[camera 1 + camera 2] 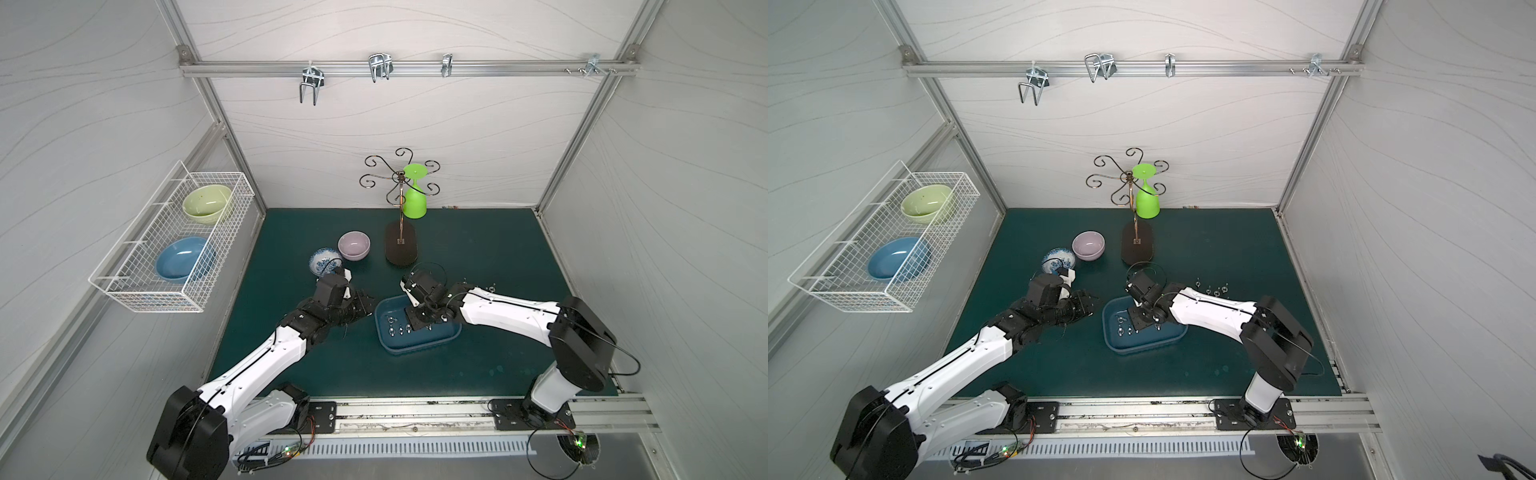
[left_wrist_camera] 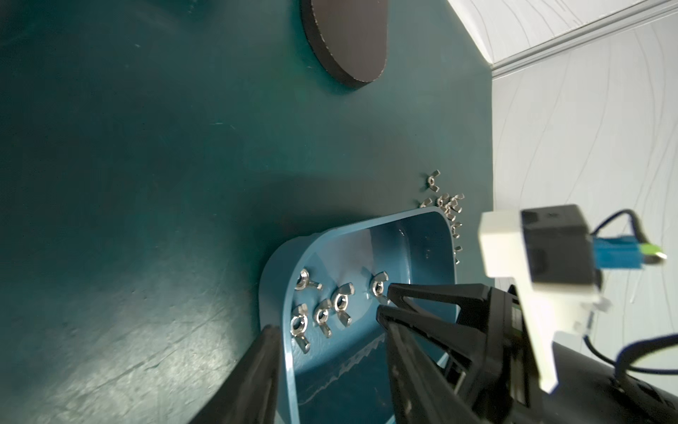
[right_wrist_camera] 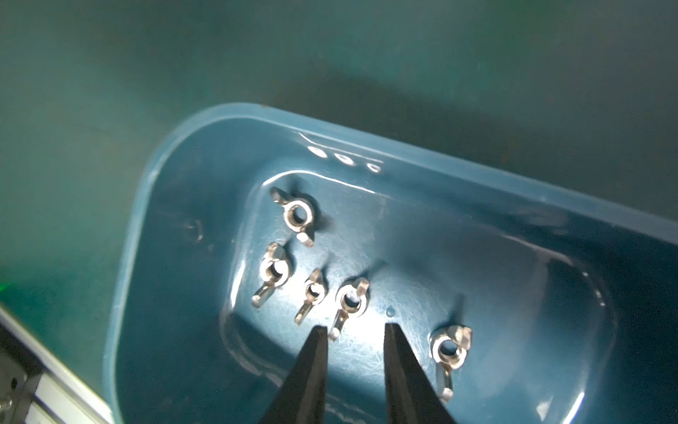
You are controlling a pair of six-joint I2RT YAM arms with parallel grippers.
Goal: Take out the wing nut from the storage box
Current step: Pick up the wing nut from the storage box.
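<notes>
The storage box (image 1: 432, 343) (image 1: 1156, 345) is a shallow dark-blue tub in the middle of the green mat, with several silver wing nuts on its floor. My right gripper (image 3: 356, 330) (image 1: 409, 326) points down into the box, open a little, with nothing between its fingers. One wing nut (image 3: 350, 299) lies just beyond the fingertips, one of its wings close to a fingertip (image 3: 319, 332). My left gripper (image 2: 326, 323) (image 1: 365, 305) is open at the box's short end. Both fingers are outside the wall (image 2: 284, 330).
More wing nuts (image 2: 447, 203) (image 1: 1212, 289) lie on the mat behind the box. A cup stand's brown base (image 1: 401, 249) carrying a green goblet (image 1: 414, 197), a lilac bowl (image 1: 353, 245) and a blue-patterned bowl (image 1: 322, 259) stand further back. A white wire basket (image 1: 137, 266) hangs on the left wall.
</notes>
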